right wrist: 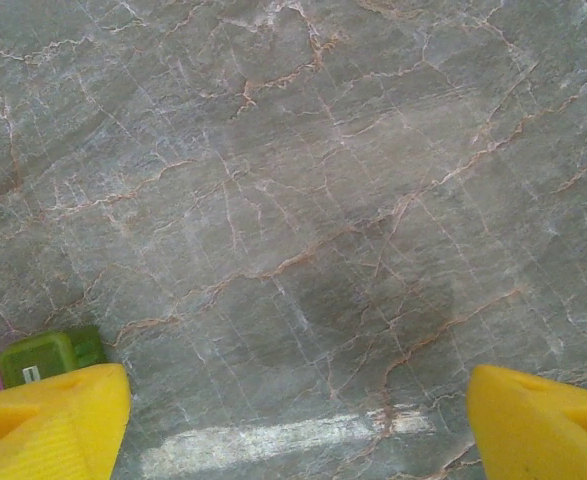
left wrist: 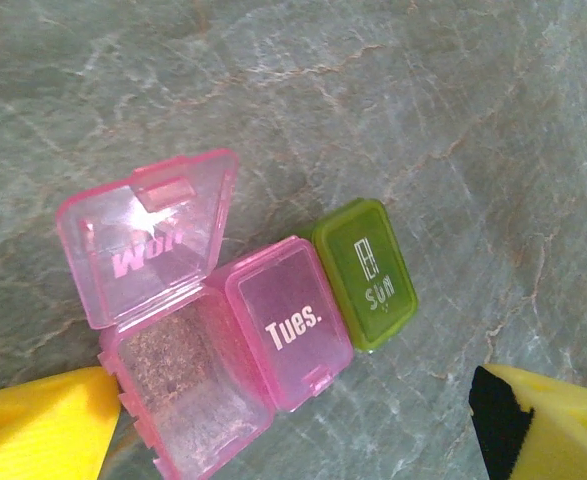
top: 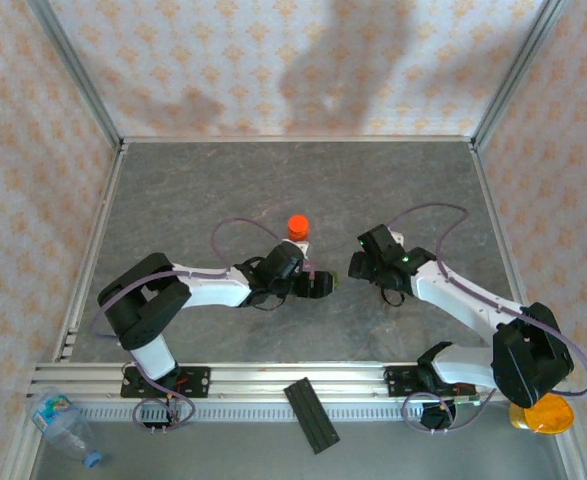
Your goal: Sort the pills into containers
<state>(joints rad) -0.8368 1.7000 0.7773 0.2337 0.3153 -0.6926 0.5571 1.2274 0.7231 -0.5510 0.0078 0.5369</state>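
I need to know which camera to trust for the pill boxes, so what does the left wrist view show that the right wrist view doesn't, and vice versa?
Left wrist: the joined containers in full, with one pink compartment open, its lid raised and no pill visible inside, and the pink Tues. compartment shut. Right wrist: a broad stretch of bare table beyond the boxes. Both: the shut green box, the marbled table, and wide-apart yellow fingers at the bottom corners.
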